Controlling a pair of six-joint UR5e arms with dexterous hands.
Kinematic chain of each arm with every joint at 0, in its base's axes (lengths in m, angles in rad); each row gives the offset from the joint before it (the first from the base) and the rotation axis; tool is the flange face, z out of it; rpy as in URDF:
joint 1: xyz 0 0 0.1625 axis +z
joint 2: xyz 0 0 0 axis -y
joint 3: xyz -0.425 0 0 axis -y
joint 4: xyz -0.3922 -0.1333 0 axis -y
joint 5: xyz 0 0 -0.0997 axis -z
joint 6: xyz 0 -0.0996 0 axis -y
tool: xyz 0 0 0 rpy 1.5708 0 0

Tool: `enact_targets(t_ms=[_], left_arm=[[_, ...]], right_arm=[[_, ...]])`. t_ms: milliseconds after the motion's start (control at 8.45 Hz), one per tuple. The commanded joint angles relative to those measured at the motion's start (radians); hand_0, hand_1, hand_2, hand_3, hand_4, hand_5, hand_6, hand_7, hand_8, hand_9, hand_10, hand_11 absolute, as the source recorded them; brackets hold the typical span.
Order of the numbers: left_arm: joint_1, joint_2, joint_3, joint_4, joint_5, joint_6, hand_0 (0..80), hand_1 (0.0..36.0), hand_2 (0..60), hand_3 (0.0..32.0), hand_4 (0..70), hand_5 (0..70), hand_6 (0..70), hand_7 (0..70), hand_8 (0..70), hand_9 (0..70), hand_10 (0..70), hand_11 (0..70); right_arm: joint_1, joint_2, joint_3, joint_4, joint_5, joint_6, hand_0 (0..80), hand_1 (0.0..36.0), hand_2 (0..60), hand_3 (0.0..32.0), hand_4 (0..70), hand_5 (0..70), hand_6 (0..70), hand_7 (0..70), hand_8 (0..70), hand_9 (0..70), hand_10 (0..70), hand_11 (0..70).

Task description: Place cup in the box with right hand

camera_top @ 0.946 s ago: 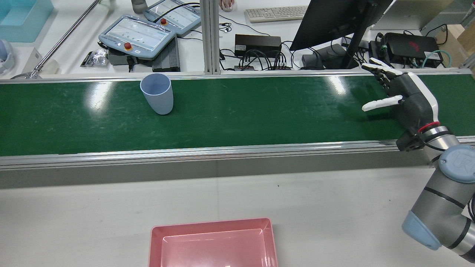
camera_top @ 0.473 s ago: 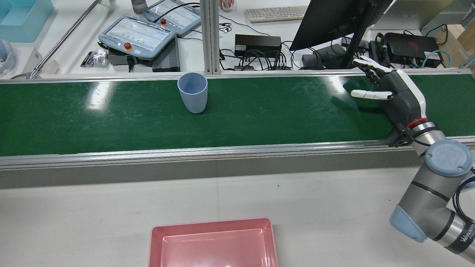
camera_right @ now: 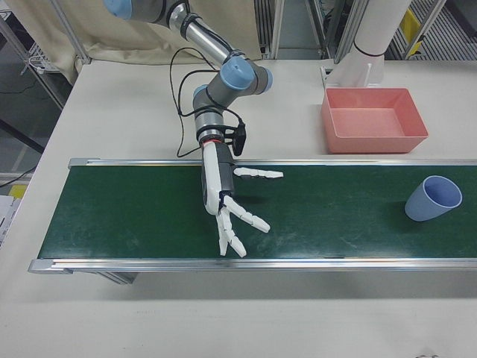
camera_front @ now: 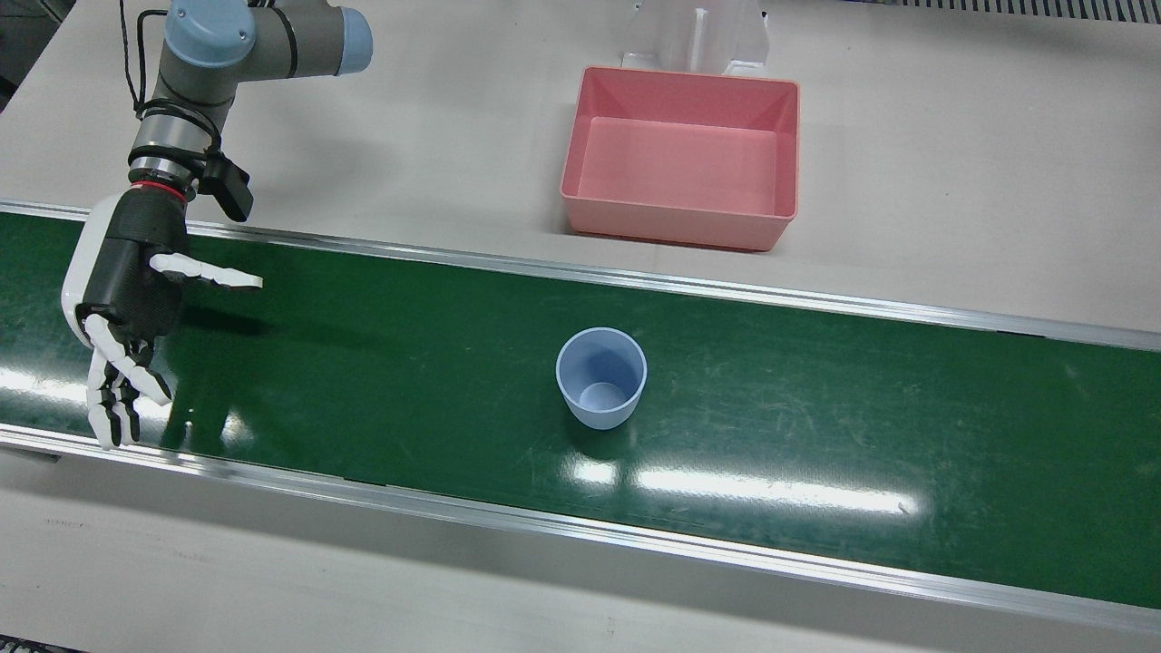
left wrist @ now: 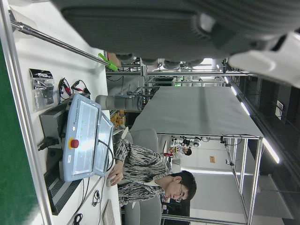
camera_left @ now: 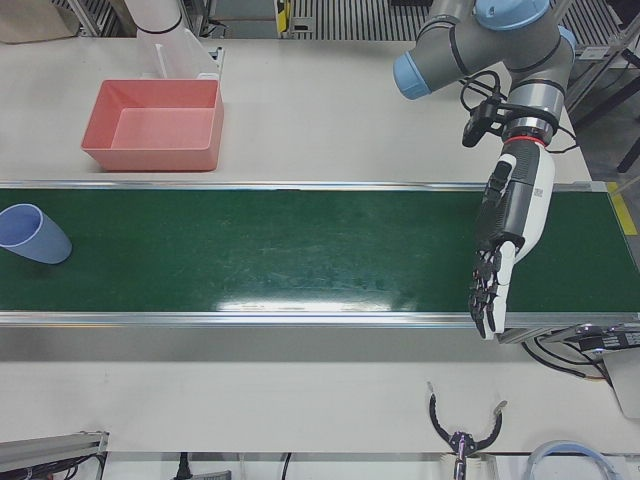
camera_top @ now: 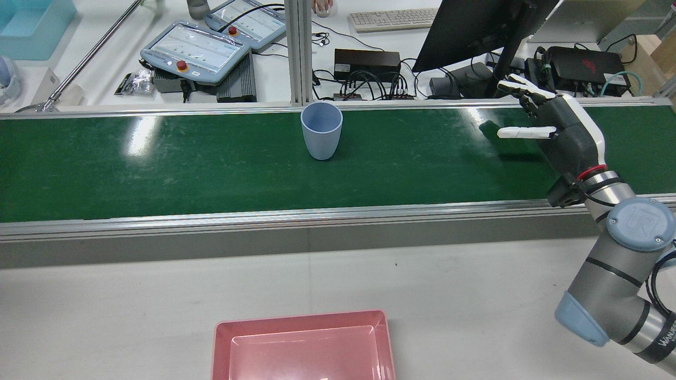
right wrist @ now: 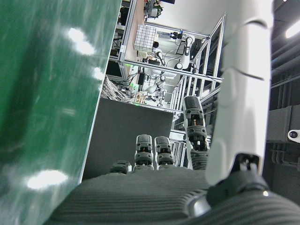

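Note:
A pale blue cup [camera_front: 600, 376] [camera_top: 321, 131] [camera_right: 432, 198] stands upright, mouth up, on the green conveyor belt [camera_front: 816, 408], nearer its far rail in the rear view. My right hand [camera_front: 127, 290] [camera_top: 565, 134] [camera_right: 216, 190] hovers low over the belt well to the cup's side, open, fingers spread and thumb pointing toward the cup, holding nothing. The pink box [camera_front: 676, 222] [camera_top: 303, 318] [camera_right: 373, 140] sits empty on the white table beside the belt. My left hand [camera_left: 510, 230] hangs open over the belt's other end, far from the cup [camera_left: 30, 235].
Beyond the belt's far rail are teach pendants [camera_top: 195, 50], an aluminium post [camera_top: 299, 53], a monitor [camera_top: 475, 26] and cables. A seated person [left wrist: 140, 173] shows in the left hand view. Metal rails [camera_front: 635, 277] border the belt on both sides.
The cup has travelled along the belt toward my right hand. The right hand shifted slightly toward the far rail and the cup, staying open.

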Motion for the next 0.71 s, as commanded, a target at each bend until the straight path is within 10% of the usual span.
enact_targets(t_ms=[0, 118, 591], left_arm=[[0.0, 0.0, 0.0, -0.001, 0.0, 0.0, 0.0, 0.0, 0.0, 0.0, 0.0, 0.0, 0.0, 0.0, 0.0, 0.0, 0.0, 0.0], [0.0, 0.0, 0.0, -0.001, 0.0, 0.0, 0.0, 0.0, 0.0, 0.0, 0.0, 0.0, 0.0, 0.0, 0.0, 0.0, 0.0, 0.0], [0.0, 0.0, 0.0, -0.001, 0.0, 0.0, 0.0, 0.0, 0.0, 0.0, 0.0, 0.0, 0.0, 0.0, 0.0, 0.0, 0.0, 0.0]], right_arm=[[-0.018, -0.037, 0.028, -0.001, 0.001, -0.015, 64.8, 17.8, 0.0, 0.0, 14.5, 8.0, 5.4, 16.5, 9.0, 16.1, 0.0, 2.6], [-0.03, -0.036, 0.019, -0.001, 0.001, -0.022, 61.0, 22.3, 6.1, 0.0, 7.5, 8.1, 5.3, 16.2, 9.0, 16.1, 0.0, 2.6], [-0.04, -0.028, 0.009, -0.001, 0.003, -0.041, 62.3, 16.4, 0.0, 0.0, 16.1, 7.6, 5.4, 16.8, 8.9, 16.2, 0.8, 3.6]])
